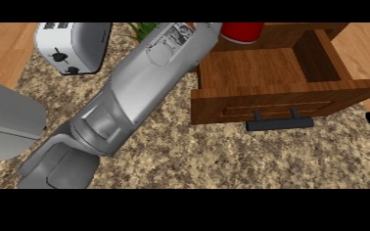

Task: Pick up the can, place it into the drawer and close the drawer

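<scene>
Drawer open at 2 o'clock; can at its far edge; toaster at 10 o'clock; forearm crosses counter; fingers hidden, cannot tell.

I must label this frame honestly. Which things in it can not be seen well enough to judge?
Head view:
- Hand on the forearm: cut off by the top band.
- Red can: only its lower part shows; contact unclear.
- Green plant: mostly behind the forearm.
- Toaster: top cut off.
- Open drawer: far end hidden.
</scene>
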You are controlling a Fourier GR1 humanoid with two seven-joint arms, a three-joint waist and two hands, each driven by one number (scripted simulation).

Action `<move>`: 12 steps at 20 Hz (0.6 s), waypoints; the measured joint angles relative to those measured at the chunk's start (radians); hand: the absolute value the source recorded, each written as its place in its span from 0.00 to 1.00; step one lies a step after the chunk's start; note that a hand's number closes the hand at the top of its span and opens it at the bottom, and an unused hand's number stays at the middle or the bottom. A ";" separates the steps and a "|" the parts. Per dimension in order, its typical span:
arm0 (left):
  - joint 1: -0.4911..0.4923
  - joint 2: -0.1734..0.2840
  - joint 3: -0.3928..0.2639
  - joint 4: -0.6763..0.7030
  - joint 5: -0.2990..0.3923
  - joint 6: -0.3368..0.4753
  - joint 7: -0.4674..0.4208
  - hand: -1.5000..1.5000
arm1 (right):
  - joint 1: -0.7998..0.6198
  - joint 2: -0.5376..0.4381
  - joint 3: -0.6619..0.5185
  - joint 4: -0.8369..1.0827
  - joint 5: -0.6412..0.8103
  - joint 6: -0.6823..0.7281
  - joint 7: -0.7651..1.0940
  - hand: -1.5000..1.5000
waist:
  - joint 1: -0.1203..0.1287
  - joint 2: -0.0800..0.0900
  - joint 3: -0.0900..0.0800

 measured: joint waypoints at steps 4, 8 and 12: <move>-0.010 0.000 -0.050 0.046 0.063 0.013 -0.032 1.00 | -0.024 0.002 0.018 -0.006 0.013 -0.010 0.022 0.00 | -0.011 0.002 0.000; -0.027 0.000 -0.094 0.090 0.107 0.020 -0.049 1.00 | -0.067 -0.012 0.012 0.032 0.024 -0.018 0.027 0.00 | -0.016 0.004 0.000; -0.033 0.000 -0.136 0.130 0.130 0.044 -0.083 1.00 | -0.085 -0.022 0.004 0.030 0.015 -0.020 0.042 0.00 | -0.022 0.006 0.000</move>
